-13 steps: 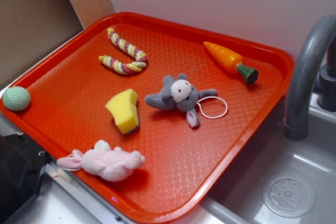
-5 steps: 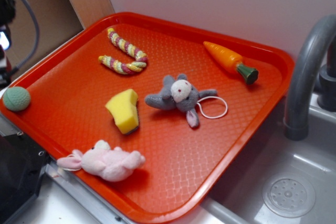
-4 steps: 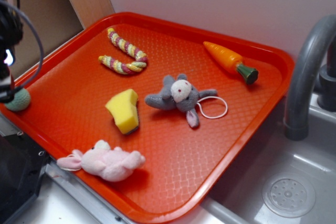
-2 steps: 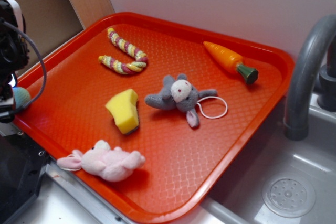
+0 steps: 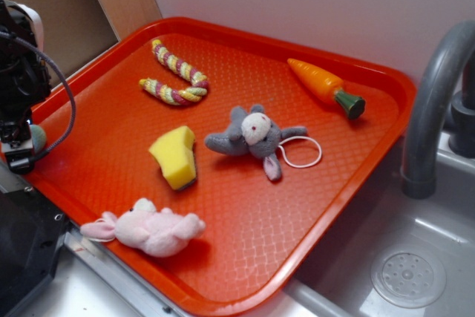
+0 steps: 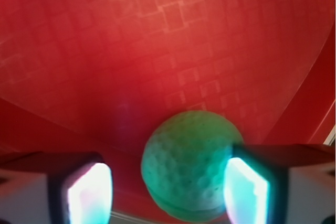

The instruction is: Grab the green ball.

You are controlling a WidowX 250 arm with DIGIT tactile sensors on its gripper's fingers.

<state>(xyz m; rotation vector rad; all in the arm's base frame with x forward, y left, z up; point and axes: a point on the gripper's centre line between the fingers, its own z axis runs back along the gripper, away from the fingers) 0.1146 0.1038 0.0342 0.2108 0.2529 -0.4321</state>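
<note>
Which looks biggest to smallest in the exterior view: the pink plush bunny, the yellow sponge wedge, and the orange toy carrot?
1. Pink plush bunny, though it lies nearest the camera, which flatters it.
2. Orange toy carrot and yellow sponge wedge look about alike: the carrot is longer, the sponge bulkier, and the carrot lies farther back, so I won't rank them.

kitchen-style setup | sink [image 5: 415, 257] | faucet [image 5: 434, 102] | red tray [image 5: 245, 206]

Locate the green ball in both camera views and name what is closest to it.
In the exterior view, the green ball peeks out at the tray's far-left edge, mostly behind the end effector. In the wrist view it sits low centre between the open fingers, nearer the right one.
</note>
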